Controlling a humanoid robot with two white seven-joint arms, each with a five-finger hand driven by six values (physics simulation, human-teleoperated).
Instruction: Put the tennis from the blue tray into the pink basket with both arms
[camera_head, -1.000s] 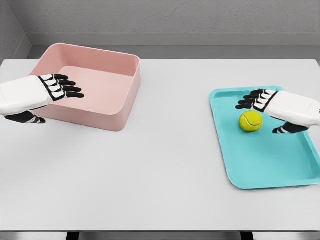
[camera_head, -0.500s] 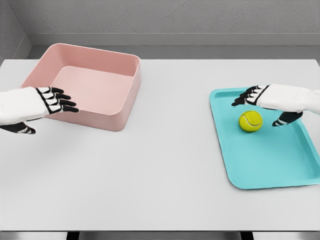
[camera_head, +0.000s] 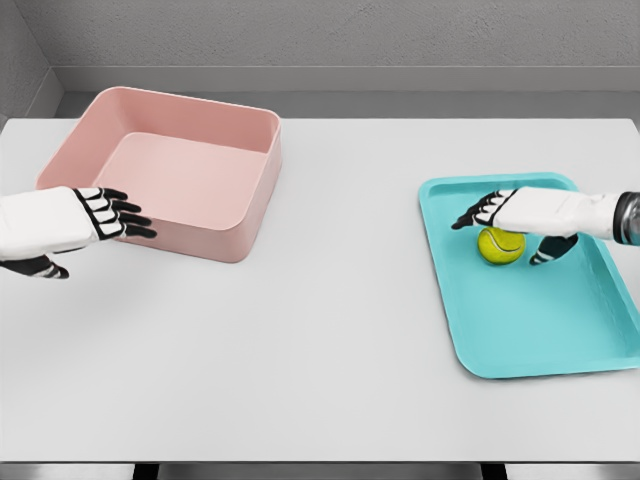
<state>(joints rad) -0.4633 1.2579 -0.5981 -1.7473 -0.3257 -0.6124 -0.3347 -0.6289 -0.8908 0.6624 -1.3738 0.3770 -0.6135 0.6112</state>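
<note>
A white table (camera_head: 320, 350) stands before a grey wall (camera_head: 330, 35).

Right hand (camera_head: 515, 212) over tennis ball (camera_head: 501, 245) in blue tray (camera_head: 540, 330); left hand (camera_head: 95, 215) open beside pink basket (camera_head: 180, 170).

Yellow-green tennis ball (camera_head: 501, 245), turquoise tray (camera_head: 540, 320)

White table (camera_head: 320, 330) with pink basket (camera_head: 240, 225) far left, blue tray (camera_head: 540, 330) right, well apart.
</note>
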